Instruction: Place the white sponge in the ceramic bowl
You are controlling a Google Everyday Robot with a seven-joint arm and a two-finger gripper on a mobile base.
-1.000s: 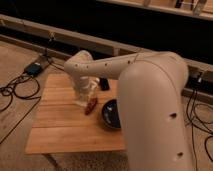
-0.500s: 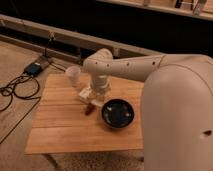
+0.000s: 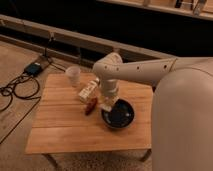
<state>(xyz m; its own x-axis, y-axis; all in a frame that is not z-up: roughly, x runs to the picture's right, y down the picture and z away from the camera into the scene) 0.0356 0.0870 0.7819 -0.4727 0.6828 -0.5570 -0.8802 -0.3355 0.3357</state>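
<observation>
Arm [image 3: 150, 70]: big white robot arm, reaching in from the 3 o'clock side of the view and bending down over the table's middle.
Table [image 3: 60, 127]: pale wooden slatted top, filling the lower centre of the view.
Bowl [image 3: 118, 114]: dark glossy round bowl, sitting on the table at about 4 o'clock from the table's centre.
Box [image 3: 87, 91]: white box with brown marks, lying tilted at 10 o'clock from the bowl.
Cup [image 3: 73, 76]: white cup, upright, at 11 o'clock from the box, near the table's far edge.
Gripper [image 3: 108, 102]: pointing down just above the bowl's 10 o'clock rim; whether its fingers are apart or together, I cannot tell.
Sponge [image 3: 106, 107]: small pale block right under the gripper, at the bowl's 10 o'clock rim; contact cannot be made out.
Red thing [image 3: 90, 106]: small reddish-brown object lying on the table, between box and bowl.
</observation>
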